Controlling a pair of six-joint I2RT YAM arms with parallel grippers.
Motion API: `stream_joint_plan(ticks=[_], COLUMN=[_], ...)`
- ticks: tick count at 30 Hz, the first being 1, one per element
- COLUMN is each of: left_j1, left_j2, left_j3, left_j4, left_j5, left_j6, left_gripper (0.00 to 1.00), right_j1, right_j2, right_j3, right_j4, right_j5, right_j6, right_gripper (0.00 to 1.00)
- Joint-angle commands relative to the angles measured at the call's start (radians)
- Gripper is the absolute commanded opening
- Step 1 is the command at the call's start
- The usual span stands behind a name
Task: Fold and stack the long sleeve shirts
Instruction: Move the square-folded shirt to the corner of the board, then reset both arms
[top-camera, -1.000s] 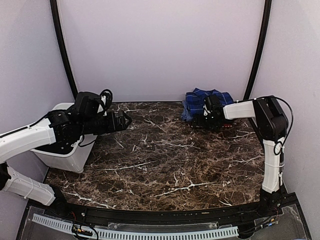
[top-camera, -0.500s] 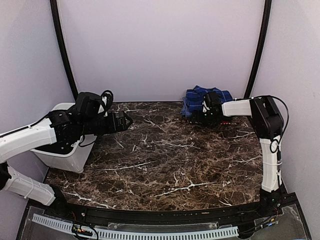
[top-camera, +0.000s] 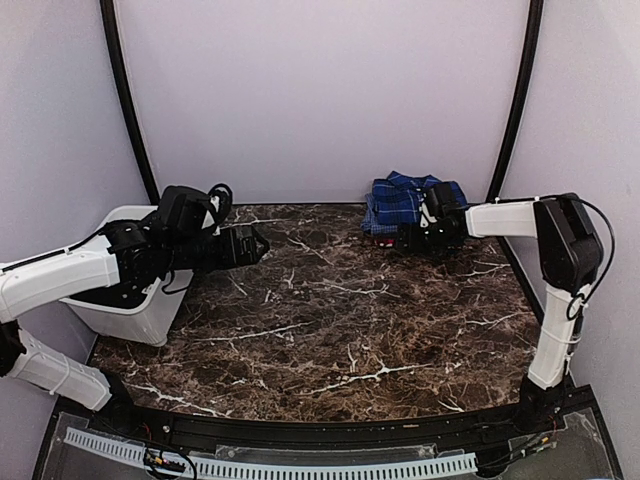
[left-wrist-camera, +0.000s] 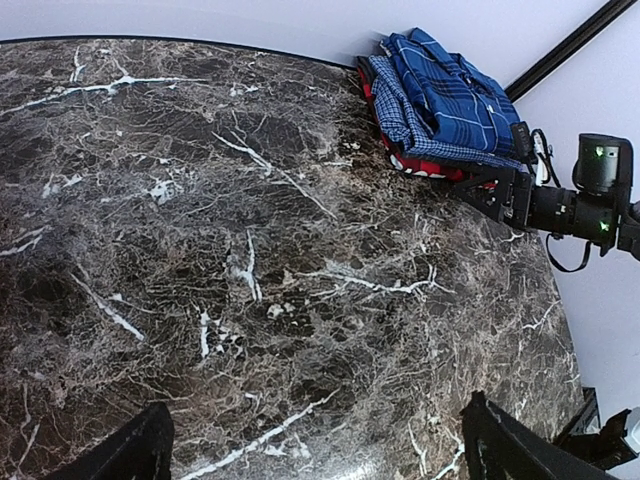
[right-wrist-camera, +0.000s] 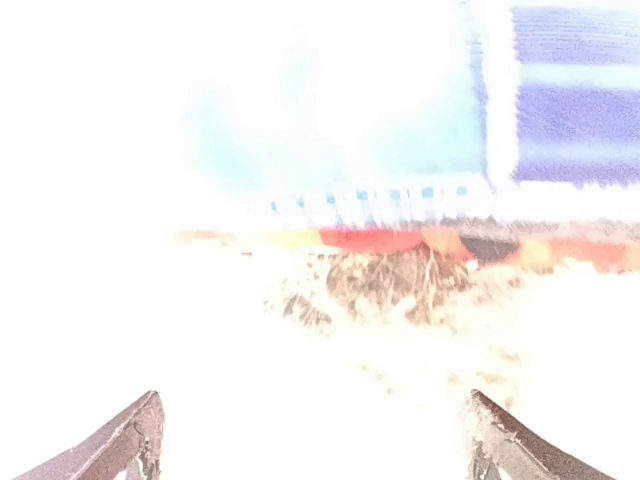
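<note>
The long sleeve shirts lie folded in one stack (top-camera: 400, 200) at the back right of the marble table. The deep-blue plaid (left-wrist-camera: 450, 95) is on top, the lighter blue fine-check (left-wrist-camera: 398, 112) under it, and the red one (left-wrist-camera: 432, 166) at the bottom. My right gripper (top-camera: 405, 240) sits low at the stack's near edge, open, with nothing between its fingers; the right gripper (right-wrist-camera: 320, 450) faces the red layer (right-wrist-camera: 380, 240) in the washed-out right wrist view. Far from the stack, my left gripper (top-camera: 255, 243) hovers open over the table's left side, and in its own wrist view the left gripper (left-wrist-camera: 320, 455) is empty.
A white bin (top-camera: 130, 310) stands at the table's left edge under my left arm. The back wall and two black poles (top-camera: 515, 100) close in behind the stack. Bare marble (top-camera: 330, 320) spreads between the arms.
My right arm has swung its elbow out to the right, and its gripper has risen a little at the stack's near edge. The left gripper has barely moved.
</note>
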Motion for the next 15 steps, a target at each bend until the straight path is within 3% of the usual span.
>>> stream_joint_plan(ticks=[1,15], left_j1=[0.008,0.013], left_j2=[-0.007,0.01], left_j3=[0.031,0.035], left_j4=[0.01,0.005], left_j5=[0.012,0.01], left_j6=[0.023,0.039], left_gripper=[0.99,0.99], right_j1=[0.034,0.215], right_j2=[-0.116,-0.471], right_j3=[-0.079,-0.315], right_j4=[0.031,0.059], right_j5=[-0.007,0.044], right_j6=[0.017,0.059], right_gripper=[0.98,0.99])
